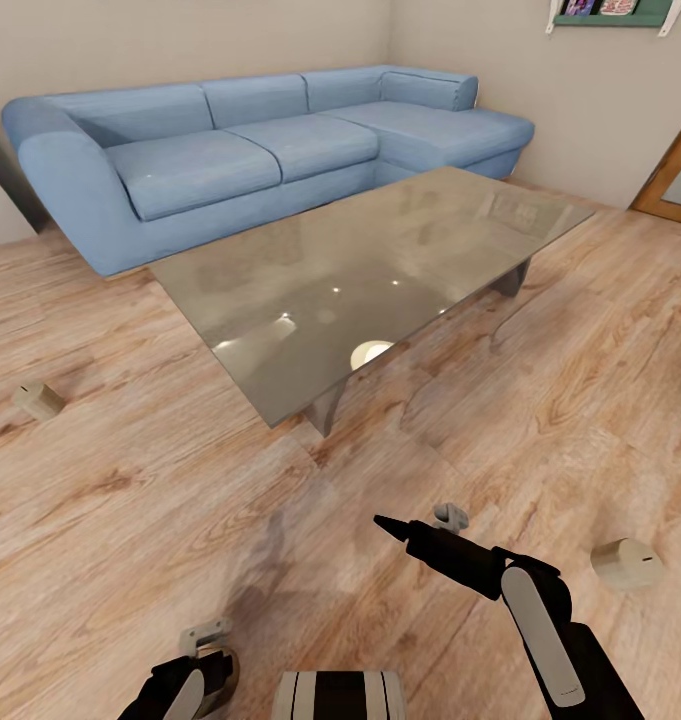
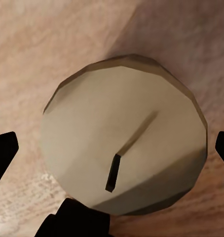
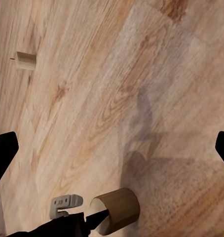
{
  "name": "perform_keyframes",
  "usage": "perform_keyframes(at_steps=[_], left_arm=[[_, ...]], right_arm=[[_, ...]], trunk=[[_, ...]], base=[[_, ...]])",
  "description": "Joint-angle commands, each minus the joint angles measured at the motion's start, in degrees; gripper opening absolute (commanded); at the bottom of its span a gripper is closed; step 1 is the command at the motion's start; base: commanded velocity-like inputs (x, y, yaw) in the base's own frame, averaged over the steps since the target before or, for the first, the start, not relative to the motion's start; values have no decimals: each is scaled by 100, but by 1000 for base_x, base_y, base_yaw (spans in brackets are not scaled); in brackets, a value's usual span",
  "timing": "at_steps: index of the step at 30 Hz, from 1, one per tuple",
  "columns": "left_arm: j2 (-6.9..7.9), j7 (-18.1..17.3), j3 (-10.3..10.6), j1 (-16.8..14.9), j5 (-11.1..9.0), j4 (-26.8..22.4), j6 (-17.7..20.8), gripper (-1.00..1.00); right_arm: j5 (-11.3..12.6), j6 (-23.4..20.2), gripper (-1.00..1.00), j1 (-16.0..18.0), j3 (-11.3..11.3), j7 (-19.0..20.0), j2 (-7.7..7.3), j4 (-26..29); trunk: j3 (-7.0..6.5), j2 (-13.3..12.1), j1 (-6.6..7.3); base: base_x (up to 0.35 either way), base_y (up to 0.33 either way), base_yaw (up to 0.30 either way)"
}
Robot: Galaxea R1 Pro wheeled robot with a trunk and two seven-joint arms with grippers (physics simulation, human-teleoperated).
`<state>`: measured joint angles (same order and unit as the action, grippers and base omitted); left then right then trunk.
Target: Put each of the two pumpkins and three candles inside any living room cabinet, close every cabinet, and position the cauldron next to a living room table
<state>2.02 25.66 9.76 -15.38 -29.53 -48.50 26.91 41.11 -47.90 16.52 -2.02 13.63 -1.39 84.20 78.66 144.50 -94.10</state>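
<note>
My left gripper [image 2: 112, 148] is open and hangs right over an upright grey-beige candle [image 2: 124, 136], one finger on each side and a small gap to each. The same candle [image 3: 117, 210] appears beside the left gripper's wrist mount [image 3: 65, 205]. In the head view the left gripper [image 1: 205, 665] is low on the floor by my base. A second candle [image 1: 38, 400] [image 3: 25, 60] lies on the floor to the left. A third candle [image 1: 625, 562] sits on the floor at the right, past my open, empty right gripper [image 1: 390, 525]. Pumpkins, cabinet and cauldron are out of view.
A glass coffee table [image 1: 380, 270] stands ahead on the wood floor [image 1: 130, 520], with a blue sectional sofa [image 1: 240, 140] behind it against the wall. A door frame [image 1: 675, 170] is at the far right, and a wall shelf [image 1: 610, 12] hangs above.
</note>
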Motion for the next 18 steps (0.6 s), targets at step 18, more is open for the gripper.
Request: perform_keyframes(at_steps=[18], left_arm=[[0, 0, 416, 0, 179, 137, -355, 100]], right_arm=[[2, 0, 100, 0, 0, 2, 1, 0]], trunk=[[111, 7, -13]], base=[[0, 0, 0]])
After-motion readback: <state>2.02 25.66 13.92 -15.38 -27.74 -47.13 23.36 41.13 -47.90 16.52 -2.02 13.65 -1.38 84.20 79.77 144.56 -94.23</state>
